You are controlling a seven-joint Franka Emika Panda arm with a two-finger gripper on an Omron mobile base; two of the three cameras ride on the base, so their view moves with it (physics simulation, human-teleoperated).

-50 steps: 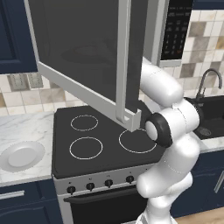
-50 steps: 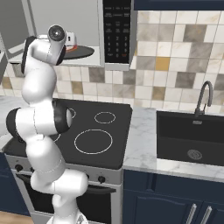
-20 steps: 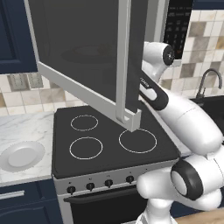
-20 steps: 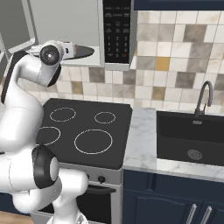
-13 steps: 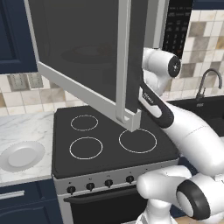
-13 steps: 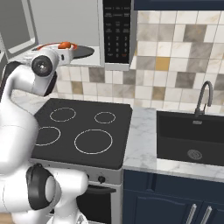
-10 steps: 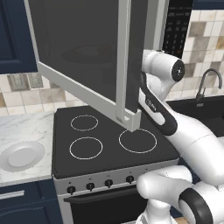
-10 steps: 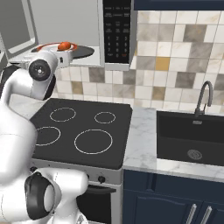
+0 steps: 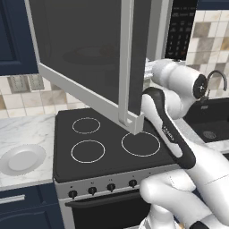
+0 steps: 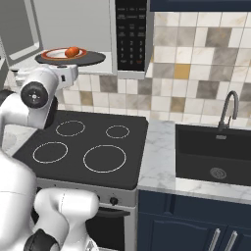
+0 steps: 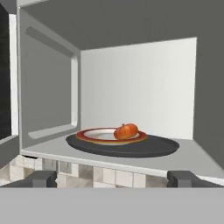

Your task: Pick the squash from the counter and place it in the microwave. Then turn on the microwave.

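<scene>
Squash (image 11: 126, 131): sits on a red-rimmed plate (image 11: 98, 134) on the dark turntable (image 11: 153, 146) inside the microwave (image 11: 131, 78).
Microwave door (image 9: 89, 62): swung wide open, hanging over the black stovetop (image 9: 107, 143).
End effector (image 11: 113, 178): fingers spread apart, holding nothing, just outside the cavity.
Bench (image 9: 22, 132): a white plate (image 9: 21, 159) lies left of the stovetop.
Sink (image 10: 215, 154): right of the stove.

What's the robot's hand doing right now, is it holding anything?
Hand: open and empty; the small orange-red squash sits apart from it on a red-rimmed plate inside the light grey microwave.
</scene>
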